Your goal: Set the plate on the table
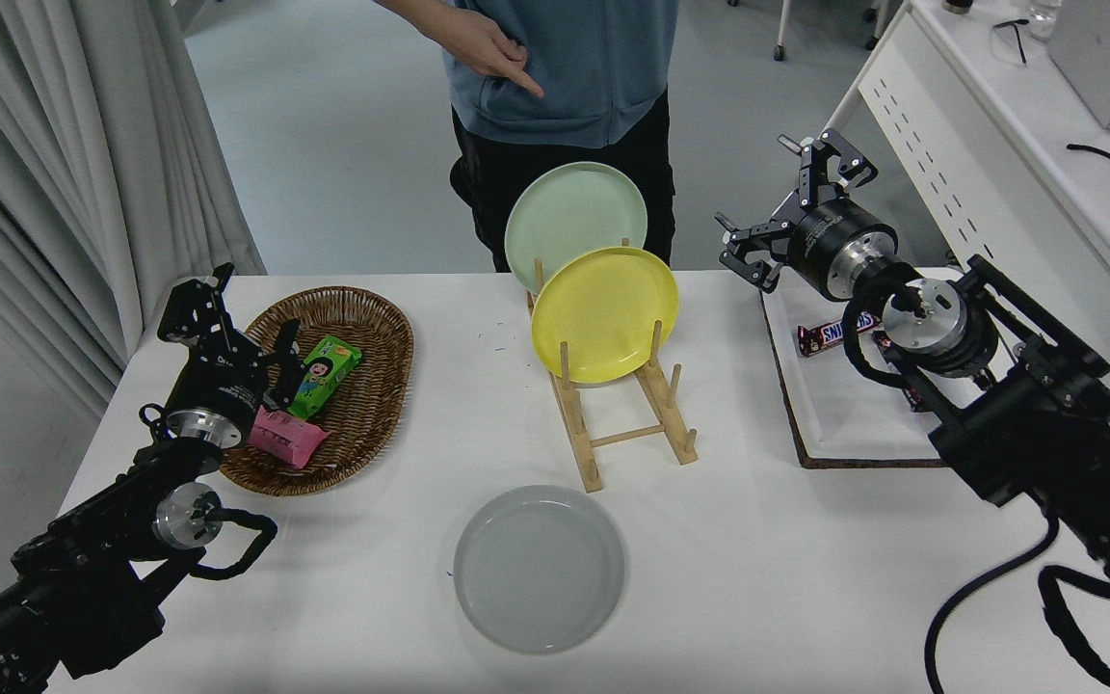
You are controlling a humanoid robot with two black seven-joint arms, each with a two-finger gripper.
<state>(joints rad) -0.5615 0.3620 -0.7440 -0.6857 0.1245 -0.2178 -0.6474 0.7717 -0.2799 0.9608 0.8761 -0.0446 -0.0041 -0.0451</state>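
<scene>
The light-grey plate [539,568] lies flat on the white table [767,578], near its front edge and in front of the wooden rack. Nothing touches it. My right gripper [792,210] hangs open and empty high over the table's far right, well away from the plate and above the white tray. My left gripper [227,323] is parked at the lower left, over the wicker basket's left rim, its fingers spread.
A wooden plate rack [624,424] holds a yellow plate [605,313] and a pale green plate [574,214]. A wicker basket [362,386] with snack packs stands at the left. A white tray [830,405] holds candy bars. A person [555,77] stands at the far side, pointing down.
</scene>
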